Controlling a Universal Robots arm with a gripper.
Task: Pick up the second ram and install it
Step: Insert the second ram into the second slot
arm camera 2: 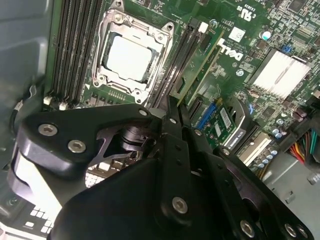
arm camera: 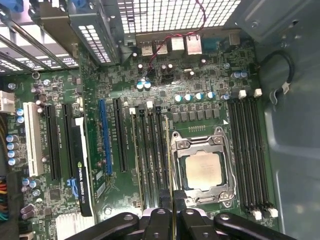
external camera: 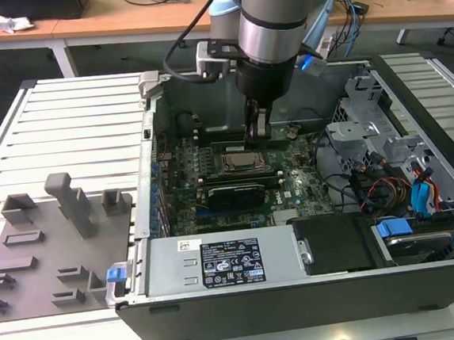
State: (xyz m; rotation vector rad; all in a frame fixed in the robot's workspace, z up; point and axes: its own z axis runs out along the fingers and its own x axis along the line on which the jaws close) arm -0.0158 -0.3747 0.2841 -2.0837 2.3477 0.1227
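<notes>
Inside the open computer case [external camera: 162, 247], the claw [arm camera: 172, 212] pinches the second ram [arm camera: 172, 192] edge-on beside the socket [arm camera: 202, 170].

Gripper [arm camera: 172, 220] above the motherboard [arm camera: 125, 90]
Its fingers pinch a thin ram [arm camera: 171, 192] edge-on, beside the processor socket [arm camera: 202, 167].

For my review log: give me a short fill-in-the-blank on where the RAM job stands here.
1. The gripper is inside the open computer ____.
2. A green RAM stick stands in a slot beside the processor ____.
3. The grey tray lies on the exterior view's ____ of the case.

Missing: case; socket; left
</notes>
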